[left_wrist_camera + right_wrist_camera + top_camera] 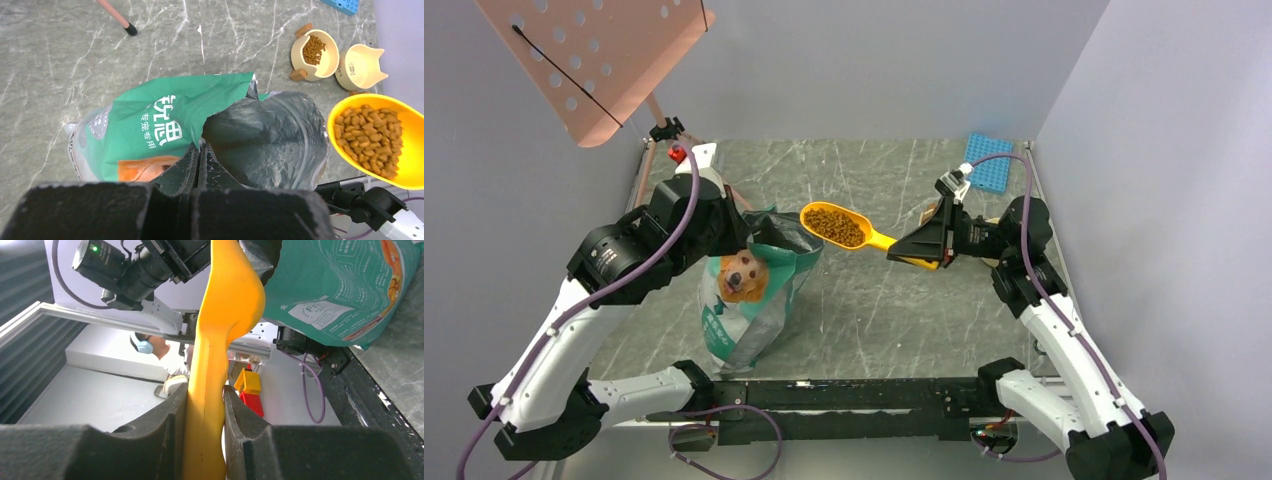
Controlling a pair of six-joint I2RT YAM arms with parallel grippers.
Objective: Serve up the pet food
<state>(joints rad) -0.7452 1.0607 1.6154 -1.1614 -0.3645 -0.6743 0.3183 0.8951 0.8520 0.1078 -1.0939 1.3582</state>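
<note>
The pet food (836, 226) is brown kibble heaped in an orange scoop (879, 240), held level in the air just right of the bag's mouth. My right gripper (916, 250) is shut on the scoop's handle (206, 405). My left gripper (742, 228) is shut on the rim of the open green-silver bag (749, 300), which stands upright. In the left wrist view the full scoop (412, 145) sits right of the bag (165, 120), with its kibble (370, 140) showing. Beyond stand two cream bowls: one (300, 50) holds some kibble, the other (361, 67) is empty.
A blue rack (989, 162) lies at the table's far right corner. A pink perforated board (594, 60) on a stand overhangs the far left, and the stand's foot (131, 30) rests on the marble top. White walls close in the table.
</note>
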